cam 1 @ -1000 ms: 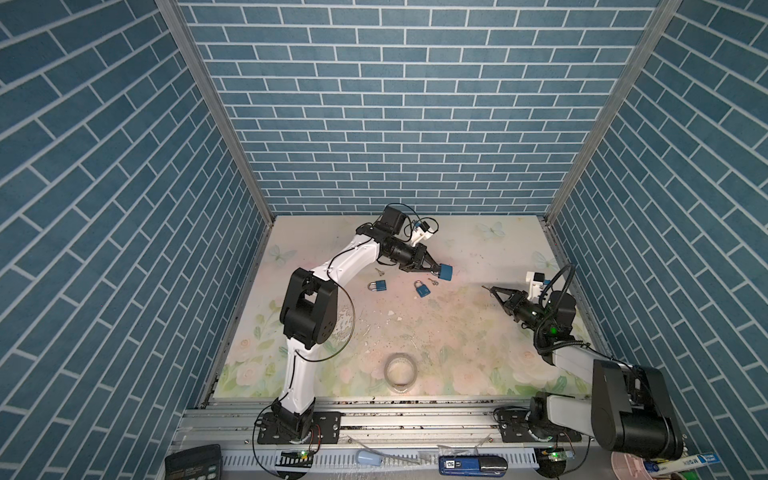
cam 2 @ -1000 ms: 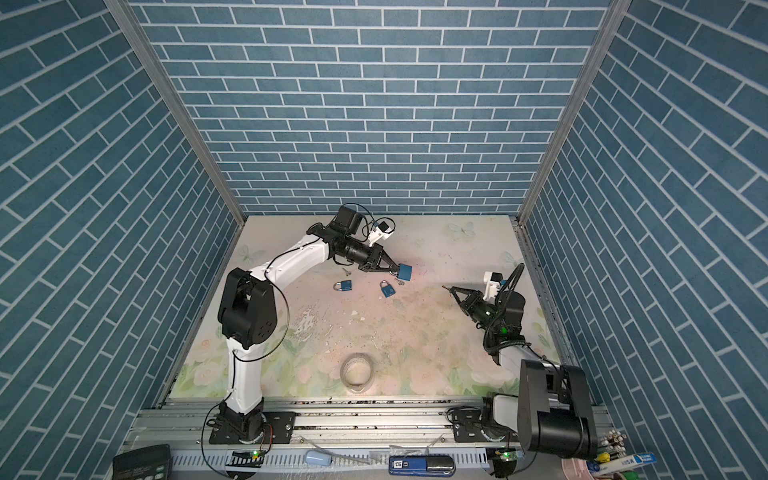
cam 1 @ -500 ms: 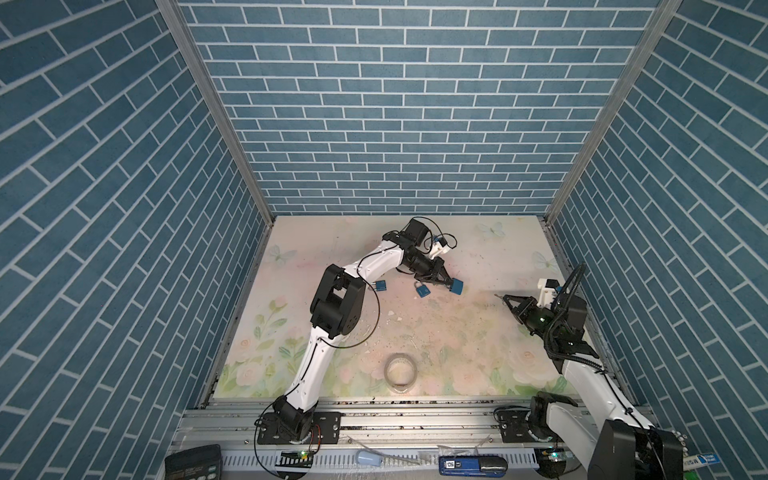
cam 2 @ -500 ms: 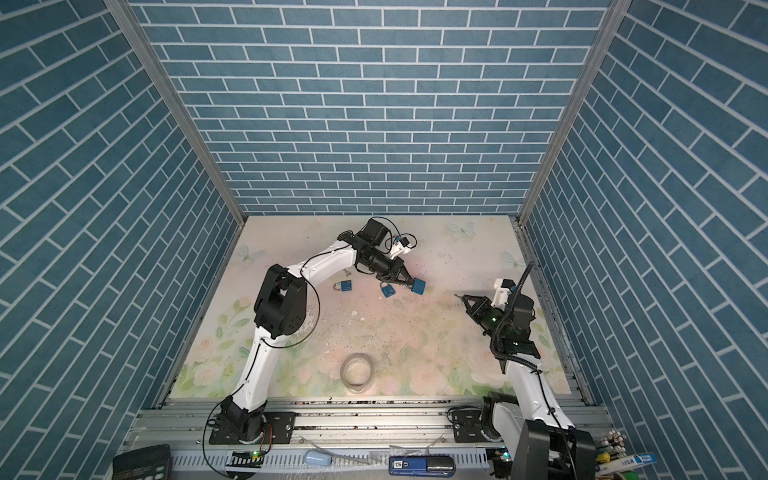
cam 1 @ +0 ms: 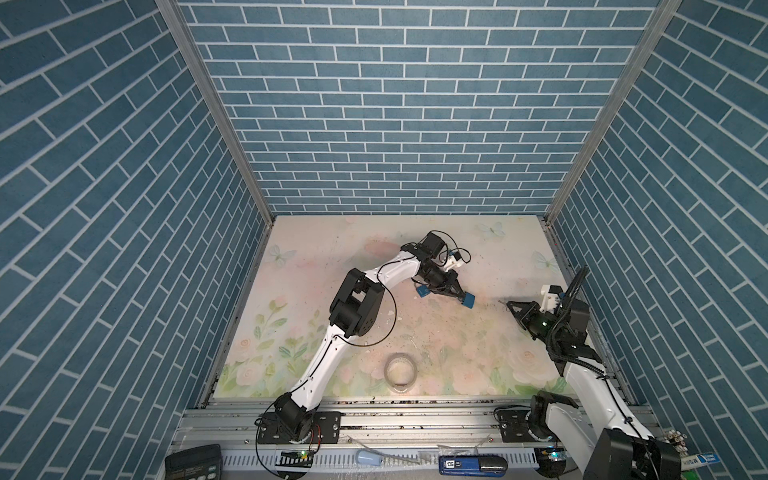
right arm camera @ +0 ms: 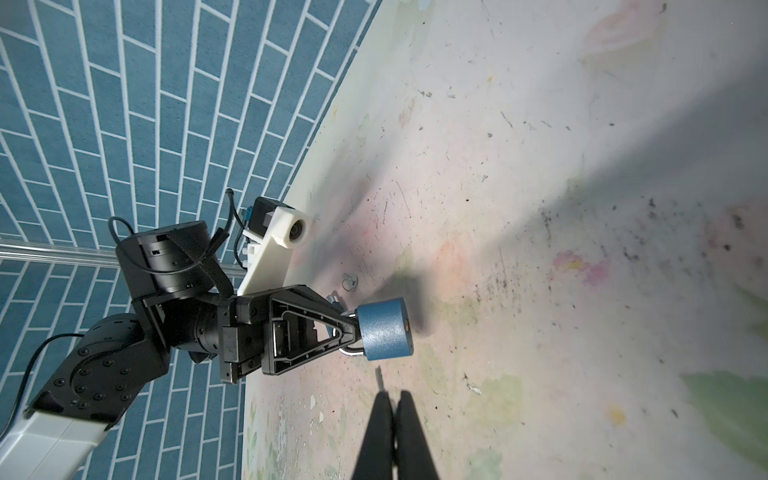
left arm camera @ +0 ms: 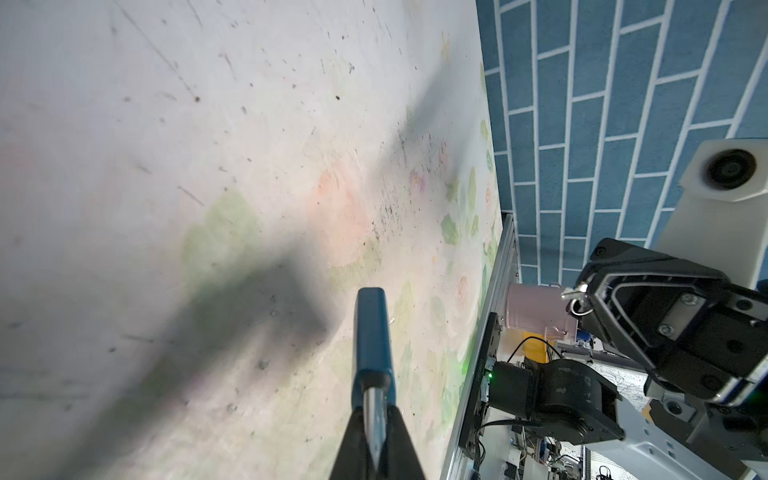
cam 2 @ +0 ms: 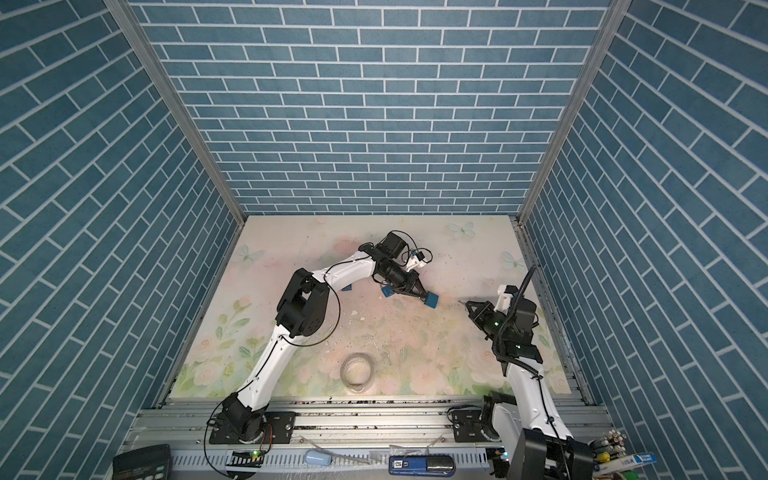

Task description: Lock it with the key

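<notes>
The blue padlock [cam 1: 469, 299] is pinched by its steel shackle in the left hand [cam 1: 460, 296], the fingers being pressed together on the loop. It is held clear of the surface [cam 1: 332, 249], a little right of centre in both top views, with its body turned toward the right edge of the frame.

The key [right arm camera: 379, 375] is gripped in the right hand [cam 1: 510, 304], which is clamped on it. Only a thin sliver of blade is seen beyond the fingertips, and a small key ring [left arm camera: 575, 306] is seen hanging beside them. This hand is placed at the middle right of both top views, pointed at the padlock and near it. A strip of bare surface is left between the two.

Both pick-ups are therefore judged done. The gap is not yet closed, and the blade is neither lined up with the keyhole nor entered. Insertion and the turn are what is left. Whether the shackle is already pushed home cannot be told.

A second padlock [cam 1: 422, 291] is left lying below the left wrist.
</notes>
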Available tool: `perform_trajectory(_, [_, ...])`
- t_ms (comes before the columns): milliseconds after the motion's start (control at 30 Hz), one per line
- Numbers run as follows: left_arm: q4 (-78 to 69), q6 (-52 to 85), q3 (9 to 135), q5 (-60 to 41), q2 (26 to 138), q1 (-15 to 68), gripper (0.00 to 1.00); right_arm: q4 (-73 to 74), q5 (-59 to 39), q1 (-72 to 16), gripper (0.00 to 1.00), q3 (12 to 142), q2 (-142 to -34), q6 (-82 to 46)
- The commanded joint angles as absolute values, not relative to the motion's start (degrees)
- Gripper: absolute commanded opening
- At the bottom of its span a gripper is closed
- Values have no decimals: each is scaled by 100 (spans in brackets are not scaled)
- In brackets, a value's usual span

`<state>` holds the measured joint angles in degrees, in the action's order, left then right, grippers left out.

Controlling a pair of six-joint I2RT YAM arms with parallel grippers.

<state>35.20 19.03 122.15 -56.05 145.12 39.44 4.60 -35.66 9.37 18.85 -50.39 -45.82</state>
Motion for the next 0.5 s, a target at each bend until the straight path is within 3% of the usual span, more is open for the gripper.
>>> perform_trajectory(0, [3620,1776,12532,-5959,14645,4041,0,263,-3410,1000,0,1786,-4904,-4297])
perform_trajectory(467, [4460,1468,13110,-5731,15175,4086,2,494,-3523,1072,0,1567,-5031,-4298])
